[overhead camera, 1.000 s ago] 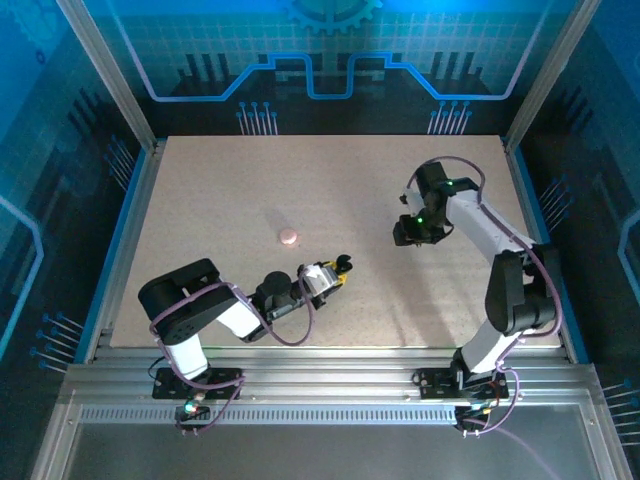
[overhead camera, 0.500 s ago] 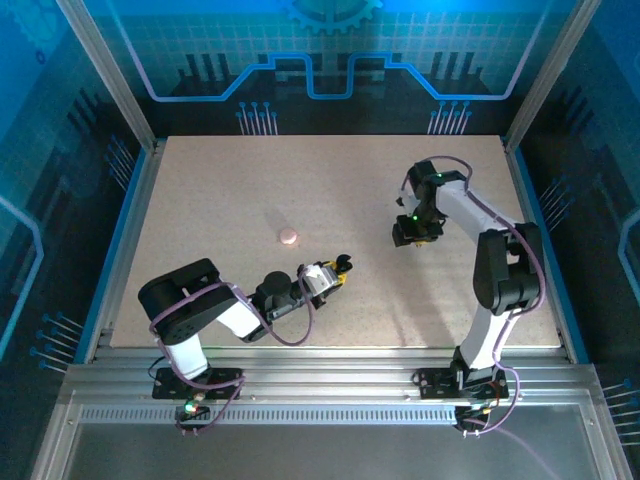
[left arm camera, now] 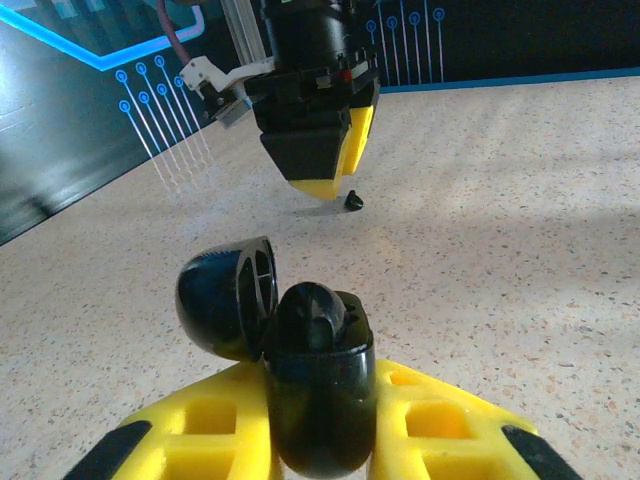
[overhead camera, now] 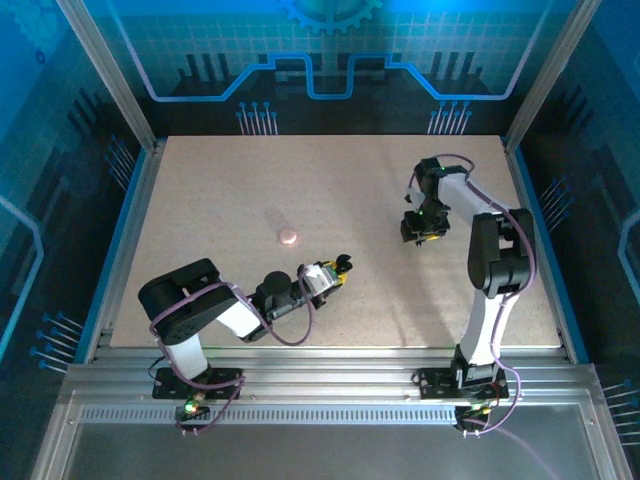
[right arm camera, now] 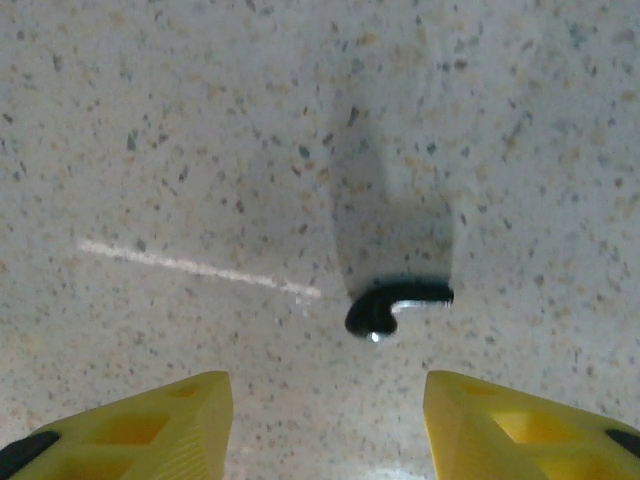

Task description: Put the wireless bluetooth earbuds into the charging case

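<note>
Left claw point(left arm camera: 320, 425) was clamped on the black charging case point(left arm camera: 318, 385) low on its body, with the lid point(left arm camera: 225, 300) flipped open to one side. A rounded dark piece point(left arm camera: 310, 315) sat in the top of the case, likely one earbud already seated, but I couldn't confirm it. The loose black earbud point(right arm camera: 395, 305) lay on its side on the speckled surface point(right arm camera: 150, 150), bulb end toward the left of the right wrist view and short stem pointing right. Right claw point(right arm camera: 325, 410) hung just above it with jaws apart and nothing between them, the bud slightly off centre toward the right finger. In the left wrist view the same bud sat just beside the right claw's tips. Handling guess: very light, hard glossy plastic, rounded, so prone to squirting or rolling out of a pinch. It's probably best taken across the fatter bulb, fingers low to the surface, with a gentle squeeze. A pink round case point(overhead camera: 288, 236) sat well apart, mid-surface.
</note>
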Available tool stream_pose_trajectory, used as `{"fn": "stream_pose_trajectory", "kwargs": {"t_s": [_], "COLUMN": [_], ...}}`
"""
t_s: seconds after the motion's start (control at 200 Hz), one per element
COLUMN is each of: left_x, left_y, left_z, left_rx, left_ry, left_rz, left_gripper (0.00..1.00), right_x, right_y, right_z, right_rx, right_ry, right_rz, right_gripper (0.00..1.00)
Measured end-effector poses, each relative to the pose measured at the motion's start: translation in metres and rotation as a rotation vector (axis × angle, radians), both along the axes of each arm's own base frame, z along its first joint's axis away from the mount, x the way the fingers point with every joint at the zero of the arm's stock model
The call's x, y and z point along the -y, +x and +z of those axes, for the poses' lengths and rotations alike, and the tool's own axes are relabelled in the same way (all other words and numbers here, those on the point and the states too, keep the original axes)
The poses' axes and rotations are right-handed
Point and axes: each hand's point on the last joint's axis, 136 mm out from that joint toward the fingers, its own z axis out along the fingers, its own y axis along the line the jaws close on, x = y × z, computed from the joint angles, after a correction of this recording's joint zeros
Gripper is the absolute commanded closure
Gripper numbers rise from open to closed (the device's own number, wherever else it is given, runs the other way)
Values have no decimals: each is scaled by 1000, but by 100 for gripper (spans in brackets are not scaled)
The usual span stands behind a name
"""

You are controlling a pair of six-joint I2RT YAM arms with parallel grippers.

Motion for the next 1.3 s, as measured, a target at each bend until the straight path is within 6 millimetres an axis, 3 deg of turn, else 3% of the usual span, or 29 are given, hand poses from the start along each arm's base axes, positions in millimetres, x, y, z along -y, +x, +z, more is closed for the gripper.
{"fn": "stream_pose_trajectory", "kwargs": {"t_s": [0.18,0.625,0.845,1.061,1.301], "left_x": [-1,-2,-2,-2,-2], "left_y": [1,3,3,3,3], "left_z": [0,-1,-2,-2,-2], "left_rx": [1,-1,-2,-2,-2], "left_ry": [1,3,5,5,5], "left_rz": [8,12,12,12,12], "left_gripper": [88,88,88,88,88], "right_x": [-2,2,4,4,3], "right_y": [13,12,-2,-18,-20], "right_z": [-6,-19,-27,-23,-20], "right_rx": [4,-29,-71,-98,-96], "right_ry": [20,20,14,29,39], "right_rz": [6,8,8,3,3], "right_gripper": [46,47,49,51,52]}}
